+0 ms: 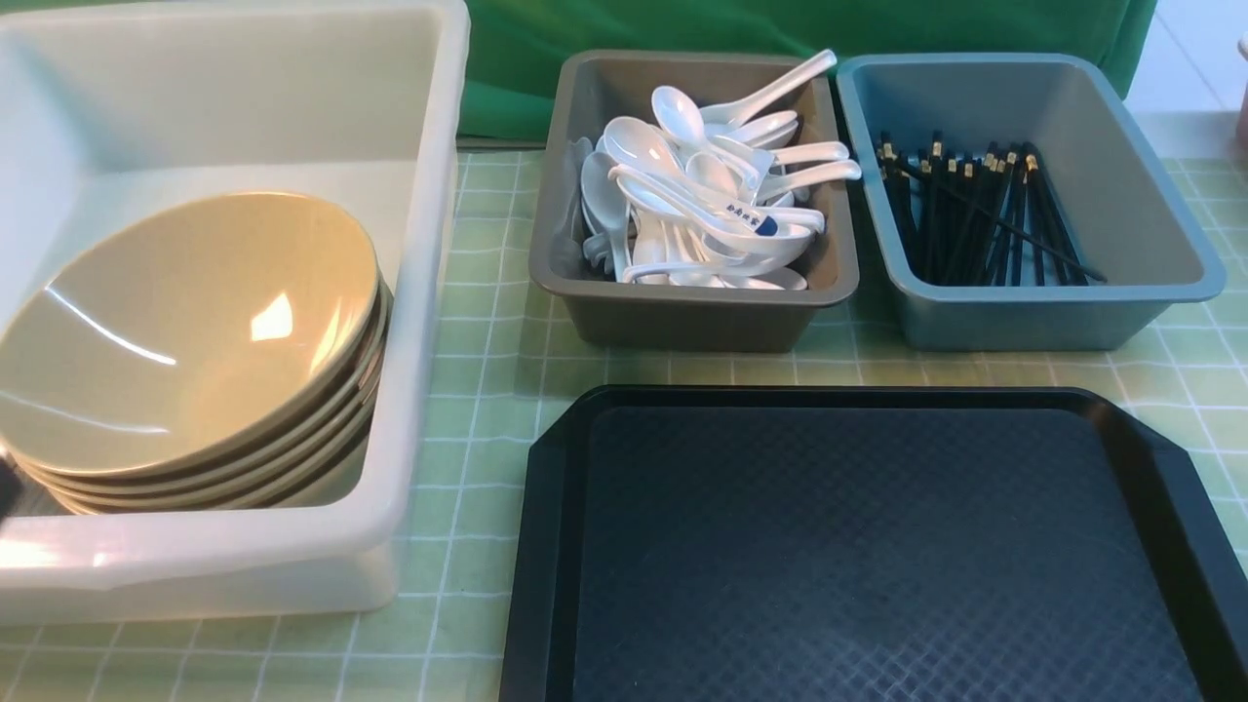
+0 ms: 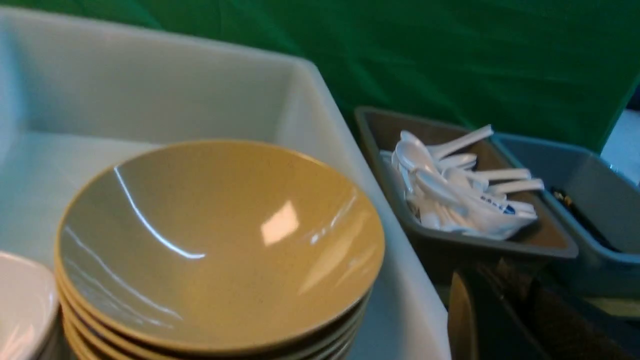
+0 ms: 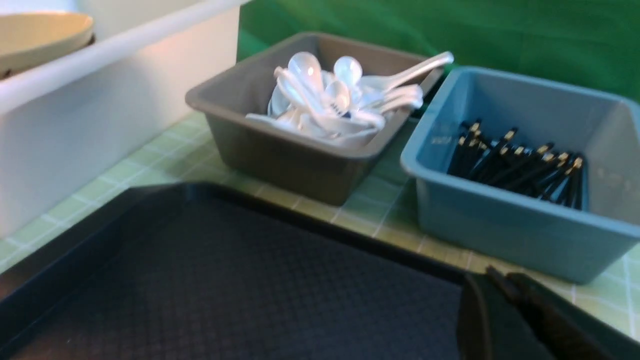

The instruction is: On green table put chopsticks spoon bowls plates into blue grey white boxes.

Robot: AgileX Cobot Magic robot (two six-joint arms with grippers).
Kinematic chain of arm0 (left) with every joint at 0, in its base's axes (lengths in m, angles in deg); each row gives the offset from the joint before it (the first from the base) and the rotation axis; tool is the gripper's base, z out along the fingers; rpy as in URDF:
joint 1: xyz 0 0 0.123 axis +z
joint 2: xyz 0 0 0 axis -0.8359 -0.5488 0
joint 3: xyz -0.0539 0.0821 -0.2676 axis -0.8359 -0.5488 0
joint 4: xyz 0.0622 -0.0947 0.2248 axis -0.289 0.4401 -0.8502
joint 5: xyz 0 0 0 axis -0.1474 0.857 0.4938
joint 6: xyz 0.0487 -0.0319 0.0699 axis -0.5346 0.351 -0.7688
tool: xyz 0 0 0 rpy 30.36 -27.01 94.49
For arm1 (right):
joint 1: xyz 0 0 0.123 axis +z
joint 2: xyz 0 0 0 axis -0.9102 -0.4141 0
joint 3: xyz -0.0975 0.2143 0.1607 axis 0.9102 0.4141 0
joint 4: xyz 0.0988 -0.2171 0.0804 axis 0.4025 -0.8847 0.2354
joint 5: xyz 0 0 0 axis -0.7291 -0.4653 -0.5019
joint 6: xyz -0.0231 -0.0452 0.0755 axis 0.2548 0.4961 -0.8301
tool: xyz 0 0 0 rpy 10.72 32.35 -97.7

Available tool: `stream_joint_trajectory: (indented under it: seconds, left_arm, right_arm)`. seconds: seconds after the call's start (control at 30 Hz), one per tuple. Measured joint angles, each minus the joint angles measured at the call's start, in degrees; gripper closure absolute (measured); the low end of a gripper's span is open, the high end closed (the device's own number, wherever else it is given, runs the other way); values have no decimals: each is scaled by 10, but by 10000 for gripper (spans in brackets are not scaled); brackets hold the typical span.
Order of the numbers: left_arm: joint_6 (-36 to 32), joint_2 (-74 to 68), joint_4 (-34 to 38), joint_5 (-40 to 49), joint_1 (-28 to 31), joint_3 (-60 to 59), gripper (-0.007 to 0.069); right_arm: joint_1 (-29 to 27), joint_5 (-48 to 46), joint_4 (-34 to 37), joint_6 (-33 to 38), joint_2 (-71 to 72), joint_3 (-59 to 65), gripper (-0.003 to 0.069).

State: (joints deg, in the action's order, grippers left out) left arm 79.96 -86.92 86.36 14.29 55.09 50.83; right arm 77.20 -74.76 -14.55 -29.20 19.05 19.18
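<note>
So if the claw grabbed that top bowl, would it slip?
Probably. The top bowl looks glossy with bright glare, so likely slick. Its wide shallow shape offers only a thin rim to pinch. It sits tilted on the stack, so it may slide.

Soft wrist views, perhaps motion-blurred.

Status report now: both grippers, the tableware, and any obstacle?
Both grippers shut, holding nothing: left gripper, right gripper. Bowls stacked in white box, spoons in grey box, chopsticks in blue box. Tray bare; no obstacle.
</note>
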Motion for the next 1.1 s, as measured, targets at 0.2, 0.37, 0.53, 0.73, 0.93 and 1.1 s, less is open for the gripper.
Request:
stream_joint_trajectory:
  seconds: [0.2, 0.37, 0.53, 0.73, 0.93, 1.1]
  left_arm:
    - [-1, 1, 4, -22, 0, 0, 626]
    - [-1, 1, 4, -19, 0, 0, 626]
    - [-1, 1, 4, -18, 0, 0, 626]
    - [-1, 1, 4, -18, 0, -8, 626]
    - [-12, 34, -68, -56, 1, -71, 626]
    - [15, 83, -156, -84, 1, -165, 626]
  right_arm:
    - [0, 3, 1, 6, 0, 0, 635]
    - [0, 2, 1, 7, 0, 0, 634]
    - [0, 2, 1, 8, 0, 0, 631]
    - [0, 2, 1, 8, 0, 0, 624]
    - [0, -2, 1, 8, 0, 0, 619]
    - [0, -2, 1, 8, 0, 0, 613]
